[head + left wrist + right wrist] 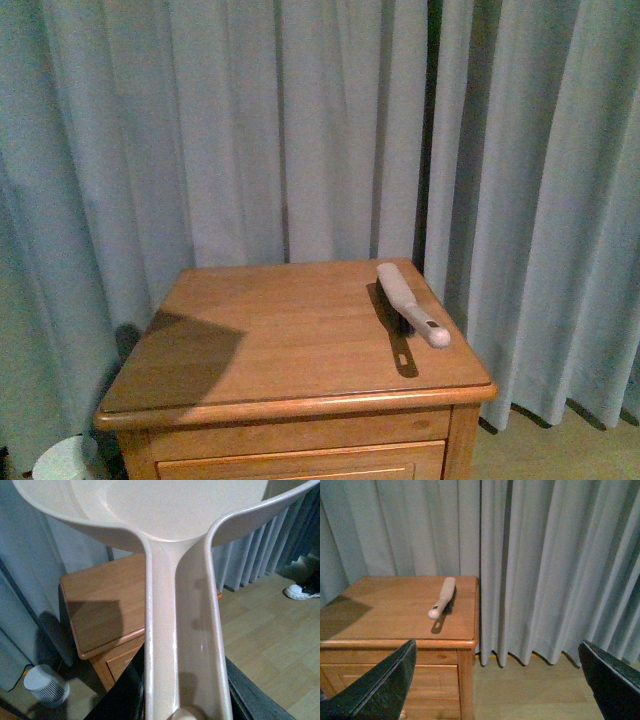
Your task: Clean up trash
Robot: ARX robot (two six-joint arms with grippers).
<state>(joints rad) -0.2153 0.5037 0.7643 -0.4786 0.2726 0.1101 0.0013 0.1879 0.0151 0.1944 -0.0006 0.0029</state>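
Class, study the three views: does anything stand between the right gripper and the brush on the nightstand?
Nothing visible does. The brush lies alone on the nightstand top, near its right edge, and the open right gripper faces it across free air.

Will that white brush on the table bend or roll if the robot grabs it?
Probably neither. The brush looks like hard plastic, so likely stiff and light. Its flattish shape should slide rather than roll, though it lies near the table edge.
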